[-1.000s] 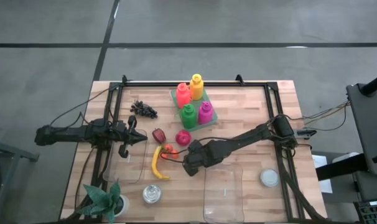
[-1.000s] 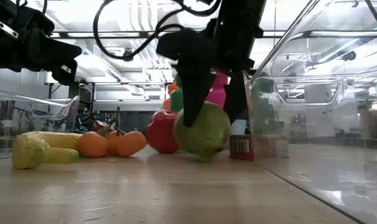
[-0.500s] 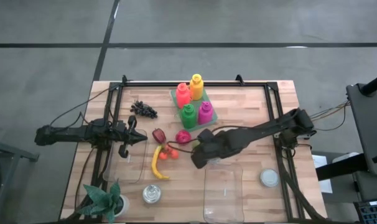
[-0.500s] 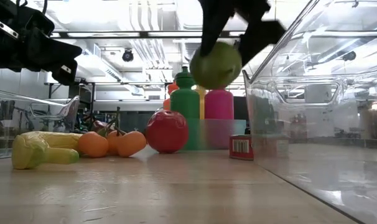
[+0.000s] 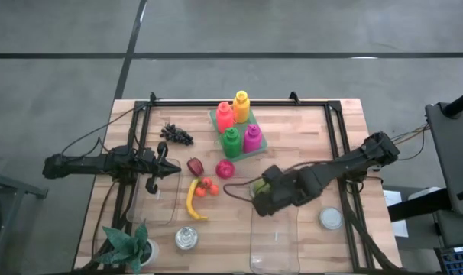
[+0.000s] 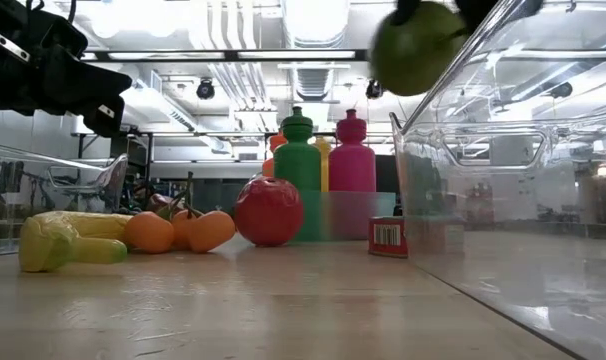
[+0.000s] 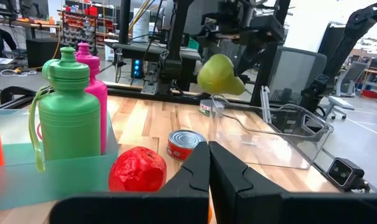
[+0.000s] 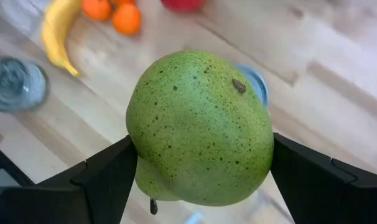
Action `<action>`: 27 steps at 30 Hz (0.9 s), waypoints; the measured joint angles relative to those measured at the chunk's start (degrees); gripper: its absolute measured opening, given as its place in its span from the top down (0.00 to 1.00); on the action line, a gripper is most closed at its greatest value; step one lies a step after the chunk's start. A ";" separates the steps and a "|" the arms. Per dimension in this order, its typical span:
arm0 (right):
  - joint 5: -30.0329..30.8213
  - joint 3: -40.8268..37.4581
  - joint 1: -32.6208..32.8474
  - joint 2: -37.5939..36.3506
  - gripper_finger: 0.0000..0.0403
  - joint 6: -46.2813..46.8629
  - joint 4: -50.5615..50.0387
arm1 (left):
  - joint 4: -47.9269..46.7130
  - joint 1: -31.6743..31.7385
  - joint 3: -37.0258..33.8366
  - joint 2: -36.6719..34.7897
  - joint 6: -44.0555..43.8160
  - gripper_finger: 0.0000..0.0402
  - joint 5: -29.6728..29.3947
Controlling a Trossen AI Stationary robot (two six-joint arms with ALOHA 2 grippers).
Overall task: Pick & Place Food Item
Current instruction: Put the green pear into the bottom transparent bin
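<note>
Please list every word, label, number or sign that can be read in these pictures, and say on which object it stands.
No text can be read.
Small red can: a white barcode patch is on its label, with marks too small to read.
The same can in the left wrist view: its label print is blurred.
Green bottle, pink bottle, green pear: no writing shows.

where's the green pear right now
The green pear is held in the right gripper, lifted off the table by the far edge of the clear container on the right side, just right of the red apple.
</note>
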 joint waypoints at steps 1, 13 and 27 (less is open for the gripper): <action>-0.02 0.00 0.88 0.00 0.19 1.51 -0.88 | -0.01 0.00 -0.01 0.00 0.00 1.00 0.00; -3.76 -1.00 8.94 0.02 0.19 10.37 -2.74 | -0.01 -0.01 0.00 0.00 0.00 1.00 -0.01; -8.58 -17.09 10.19 0.09 0.19 20.96 16.36 | 0.00 0.00 -0.01 0.00 0.00 1.00 -0.01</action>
